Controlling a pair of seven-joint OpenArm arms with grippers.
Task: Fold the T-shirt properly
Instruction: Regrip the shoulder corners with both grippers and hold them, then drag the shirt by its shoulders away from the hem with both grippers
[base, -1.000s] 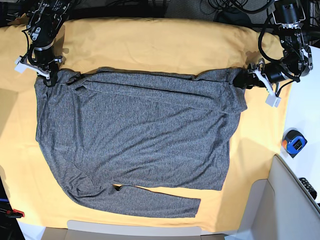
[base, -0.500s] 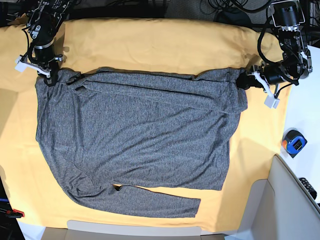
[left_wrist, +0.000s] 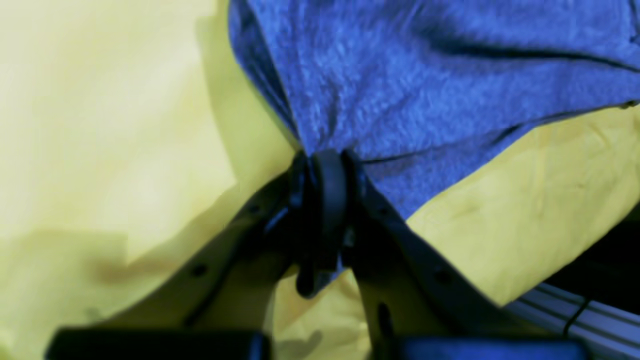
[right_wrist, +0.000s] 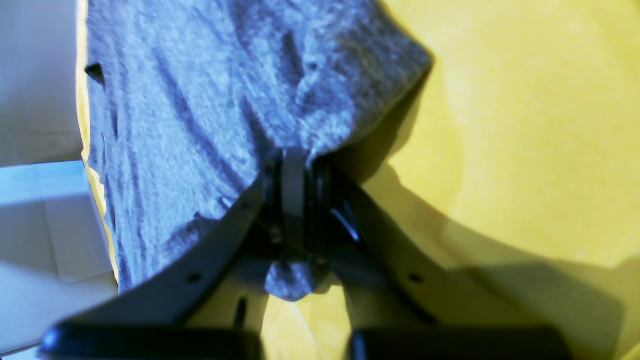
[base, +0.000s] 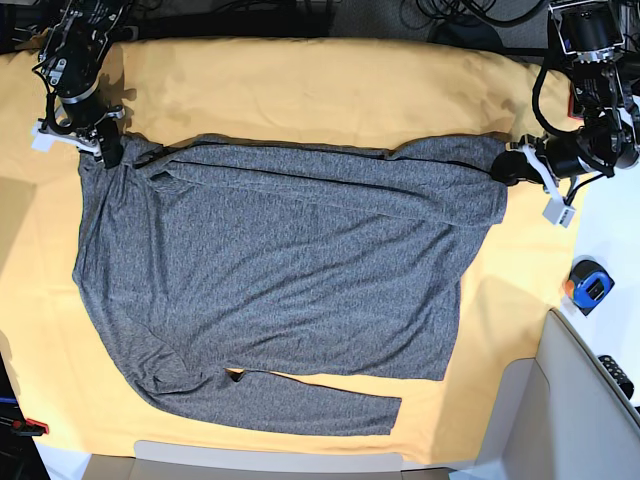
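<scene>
Both my jaws, left (base: 512, 166) and right (base: 104, 146), clamped on T-shirt (base: 280, 270) far corners; shirt mostly flat, far edge folded over.

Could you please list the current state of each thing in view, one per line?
T-shirt: spread mostly flat, far edge folded over, pinched at both far corners.
Left gripper: shut on the shirt's corner.
Right gripper: shut on the opposite corner.
Yellow cloth: lying spread under the shirt.
Tape measure: resting beside the cloth.

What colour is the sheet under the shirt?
Plain yellow-orange cloth sheet, clearest in the base view.
</scene>
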